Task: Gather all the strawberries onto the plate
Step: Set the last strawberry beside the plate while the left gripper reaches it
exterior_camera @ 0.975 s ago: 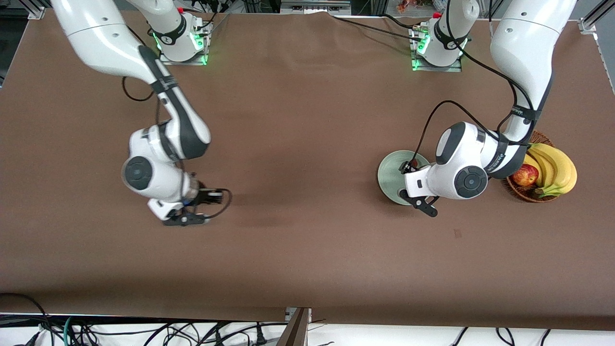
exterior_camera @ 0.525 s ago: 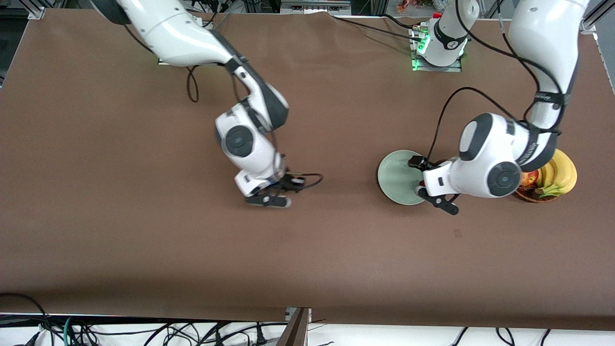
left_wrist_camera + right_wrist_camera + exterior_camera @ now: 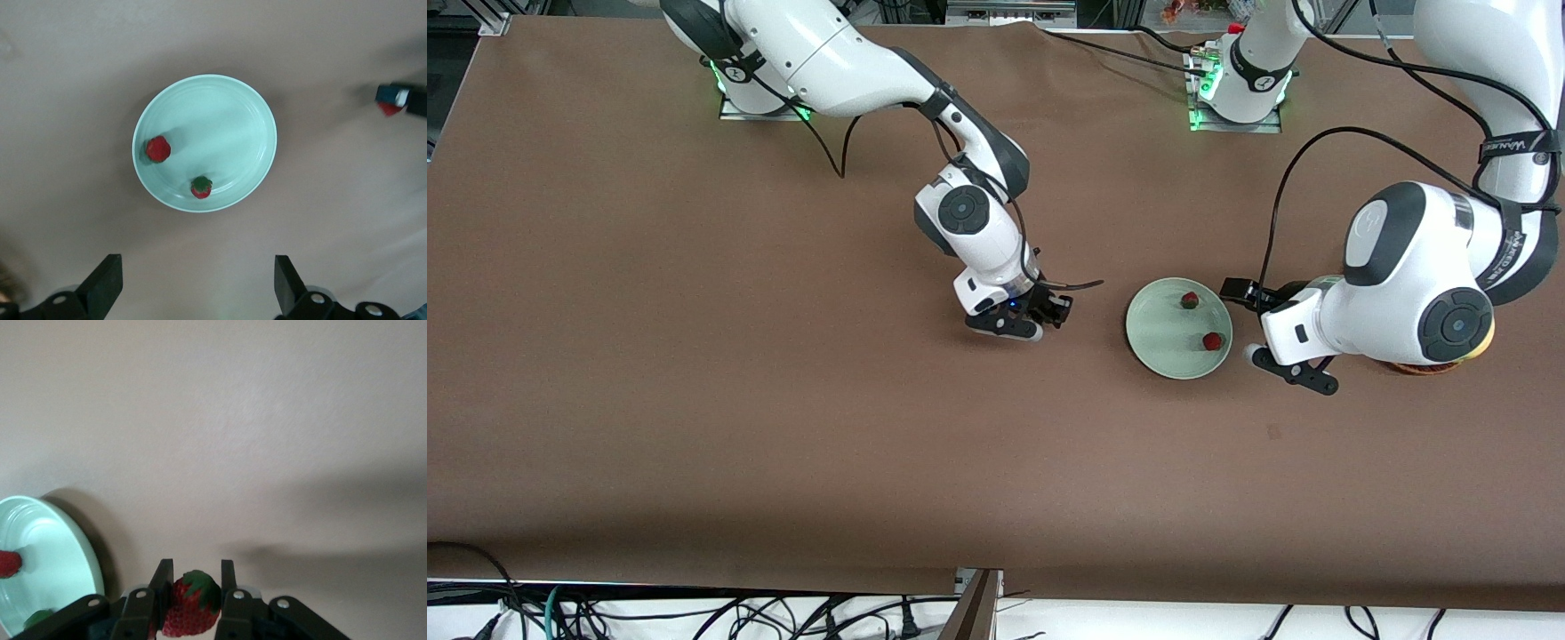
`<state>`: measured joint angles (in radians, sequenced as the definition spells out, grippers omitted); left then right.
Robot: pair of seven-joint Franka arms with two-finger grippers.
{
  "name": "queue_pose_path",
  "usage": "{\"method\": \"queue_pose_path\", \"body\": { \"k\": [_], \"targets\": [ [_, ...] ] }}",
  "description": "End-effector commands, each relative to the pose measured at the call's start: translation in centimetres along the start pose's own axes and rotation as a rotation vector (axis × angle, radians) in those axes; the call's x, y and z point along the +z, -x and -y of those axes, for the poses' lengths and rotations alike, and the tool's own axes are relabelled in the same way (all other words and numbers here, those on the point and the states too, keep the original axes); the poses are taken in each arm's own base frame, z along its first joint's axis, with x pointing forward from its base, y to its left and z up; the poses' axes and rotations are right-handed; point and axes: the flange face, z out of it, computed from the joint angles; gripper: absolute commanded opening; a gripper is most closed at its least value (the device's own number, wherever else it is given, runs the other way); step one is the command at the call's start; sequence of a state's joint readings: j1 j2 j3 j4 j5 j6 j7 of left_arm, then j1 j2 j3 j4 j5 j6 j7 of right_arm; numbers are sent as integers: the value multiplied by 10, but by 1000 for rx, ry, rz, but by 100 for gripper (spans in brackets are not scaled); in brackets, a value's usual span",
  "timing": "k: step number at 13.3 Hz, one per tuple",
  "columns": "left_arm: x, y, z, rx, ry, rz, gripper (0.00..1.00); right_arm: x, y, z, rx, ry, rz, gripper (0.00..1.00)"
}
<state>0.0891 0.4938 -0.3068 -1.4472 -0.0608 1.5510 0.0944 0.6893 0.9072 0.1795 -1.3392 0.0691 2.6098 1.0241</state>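
Note:
The pale green plate (image 3: pixel 1152 324) lies on the brown table toward the left arm's end, with two strawberries (image 3: pixel 1189 300) (image 3: pixel 1213 341) in it. The left wrist view shows the same plate (image 3: pixel 220 120) and both berries (image 3: pixel 158 149) (image 3: pixel 201 188). My left gripper (image 3: pixel 1279 359) (image 3: pixel 197 261) hangs open and empty over the table just beside the plate. My right gripper (image 3: pixel 1016 317) (image 3: pixel 197 568) is over the table's middle, a short way from the plate, shut on a third strawberry (image 3: pixel 190 607). The plate's edge (image 3: pixel 63 547) shows in the right wrist view.
A wicker basket (image 3: pixel 1421 367) with a banana (image 3: pixel 1488 331) sits under the left arm's wrist, mostly hidden. Both arm bases (image 3: pixel 763 89) (image 3: pixel 1240 89) stand at the table's edge farthest from the front camera. Cables hang from both wrists.
The right arm has swept from its end of the table toward the plate, carrying its strawberry. The left gripper opened wide and drew back off the plate, uncovering the two berries.

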Motion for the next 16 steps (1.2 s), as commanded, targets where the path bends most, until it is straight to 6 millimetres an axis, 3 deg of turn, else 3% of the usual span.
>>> {"method": "queue_pose_path", "body": {
  "k": [1, 3, 5, 8, 11, 13, 16],
  "targets": [
    [-2, 0, -20, -121, 11, 19, 100, 3, -4, 4, 17, -17, -20, 82],
    [3, -3, -52, -224, 12, 28, 100, -2, -15, 1, 5, -7, -41, 100],
    [17, -9, -87, -296, -11, 38, 100, -8, -15, 4, 5, -5, -41, 100],
    [57, -26, -126, -368, -16, -9, 100, -55, -43, 6, 9, 49, -54, 100],
    [93, -35, -131, -362, -23, -52, 100, -124, -76, -1, 36, 148, -71, 100],
    [121, -43, -150, -324, -31, -109, 100, -180, -97, -17, -4, 258, -50, 100],
    [162, -68, -166, -272, -19, -236, 100, -273, -114, -49, -61, 380, 31, 100]
  ]
}}
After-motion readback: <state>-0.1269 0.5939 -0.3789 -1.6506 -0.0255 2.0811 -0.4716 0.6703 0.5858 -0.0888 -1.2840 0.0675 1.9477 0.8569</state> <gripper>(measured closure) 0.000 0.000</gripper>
